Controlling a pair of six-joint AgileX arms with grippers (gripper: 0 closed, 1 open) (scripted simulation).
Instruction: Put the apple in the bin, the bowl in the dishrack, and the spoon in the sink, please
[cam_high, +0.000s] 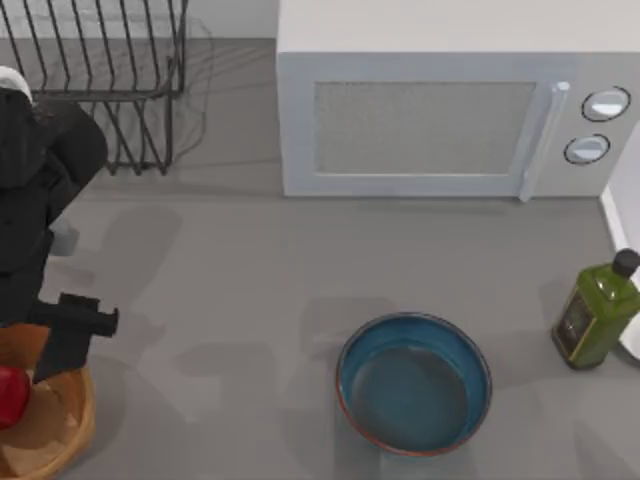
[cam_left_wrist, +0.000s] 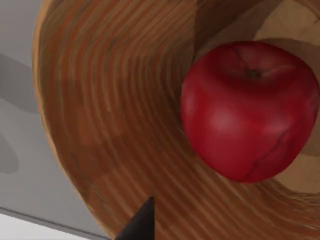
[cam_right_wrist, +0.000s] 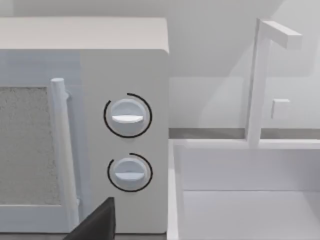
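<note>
I see the glossy red apple (cam_high: 10, 394) lying inside the tan, wood-grained bin (cam_high: 72, 425) at the surface's near left corner, resting against its ringed inner wall (cam_left_wrist: 115, 125), stem dimple visible. The teal-blue bowl (cam_high: 413, 382) sits upright and empty on the surface near the front, right of centre, well apart from the bin. The black wire dishrack (cam_high: 110, 70) stands at the far left, and I can make out the white sink (cam_right_wrist: 240, 200) beyond the right side.

The apple (cam_high: 10, 395) sits in the bin (cam_high: 70, 420) at the table's front left. The dishrack (cam_high: 100, 60) stands back left, the microwave (cam_high: 440, 110) behind the bowl (cam_high: 413, 383), a bottle (cam_high: 597, 312) to its right.
</note>
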